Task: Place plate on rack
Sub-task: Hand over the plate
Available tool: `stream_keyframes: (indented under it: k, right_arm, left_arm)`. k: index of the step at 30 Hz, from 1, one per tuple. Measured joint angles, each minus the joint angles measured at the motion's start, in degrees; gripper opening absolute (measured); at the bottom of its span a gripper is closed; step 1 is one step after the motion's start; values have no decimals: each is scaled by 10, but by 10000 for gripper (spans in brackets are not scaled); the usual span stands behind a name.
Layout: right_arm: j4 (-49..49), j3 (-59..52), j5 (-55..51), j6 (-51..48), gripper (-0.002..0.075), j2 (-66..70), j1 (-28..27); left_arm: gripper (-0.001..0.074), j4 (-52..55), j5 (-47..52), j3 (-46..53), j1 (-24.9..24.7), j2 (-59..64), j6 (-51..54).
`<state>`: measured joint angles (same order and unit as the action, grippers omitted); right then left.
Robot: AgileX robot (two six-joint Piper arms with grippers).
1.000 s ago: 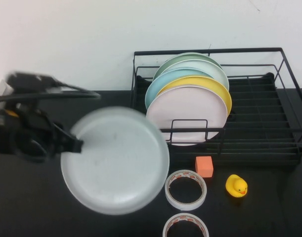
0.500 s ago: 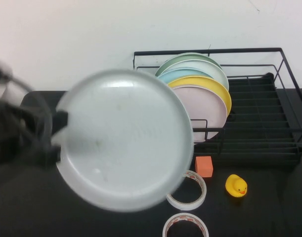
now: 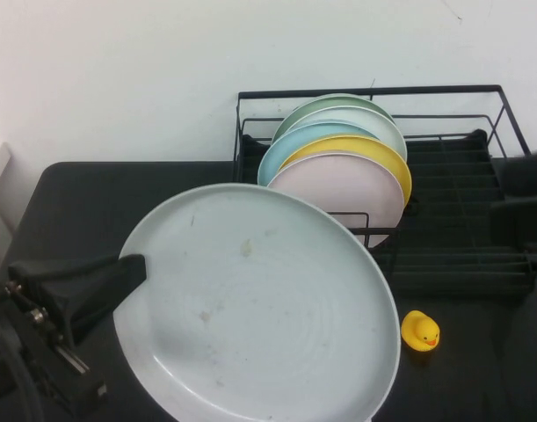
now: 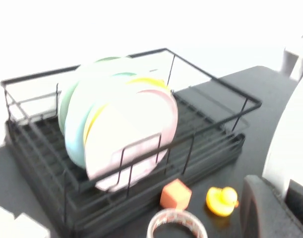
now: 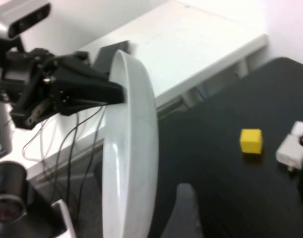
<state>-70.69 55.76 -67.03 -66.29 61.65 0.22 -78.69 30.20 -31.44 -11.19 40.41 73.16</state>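
Observation:
The large pale grey plate (image 3: 259, 308) is held up above the table, tilted, close to the high camera. My left gripper (image 3: 132, 268) is shut on its left rim; a black finger (image 4: 265, 208) shows beside the rim (image 4: 290, 134) in the left wrist view. The right wrist view shows the plate edge-on (image 5: 131, 148) with the left gripper (image 5: 119, 91) clamped on its rim. The black wire rack (image 3: 461, 237) stands at the back right, just beyond the plate, and also shows in the left wrist view (image 4: 42, 163). My right gripper (image 3: 523, 198) is a dark blur at the right edge, over the rack.
Several plates stand in the rack's left half, with a pale pink one (image 3: 338, 198) in front. A yellow duck (image 3: 421, 331) sits before the rack. The left wrist view shows an orange cube (image 4: 175, 194) and a tape roll (image 4: 176, 225). A yellow cube (image 5: 251, 140) lies on the table.
The left gripper has lifted the plate and carried it right, toward the rack; it now hides the tape rolls and orange cube. The right arm has come into view at the right edge.

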Motion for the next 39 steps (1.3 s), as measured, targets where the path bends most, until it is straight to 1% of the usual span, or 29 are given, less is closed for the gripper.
stream_keyframes:
  k: [5,9,13,24,26,30,32,35,37,39]
  right_arm:
    - [0,46,10,-15,556,38,61]
    - [1,68,47,-19,556,63,122]
    - [4,86,65,-20,556,98,167]
    - [4,129,79,-9,555,202,246]
    - [15,133,79,-9,555,219,261]
    - [66,135,78,-8,549,243,283]
    - [91,135,76,-8,524,249,287]
    - [105,135,75,-10,433,250,288]
    - [105,136,75,-22,325,250,288]
    - [105,136,80,-37,211,250,288]
  left_arm:
    - [0,-49,0,0,0,-1,46]
    - [0,-62,0,0,0,-1,63]
    - [0,-64,0,1,0,-1,66]
    - [0,-64,-1,1,0,-1,80]
    - [0,-64,-1,1,0,-1,80]
    - [2,-64,-2,1,0,-1,84]
    - [4,-64,-9,2,0,-1,88]
    - [6,-64,-13,5,0,-1,89]
    - [18,-64,-13,5,0,-1,89]
    - [48,-65,-13,5,0,-1,87]
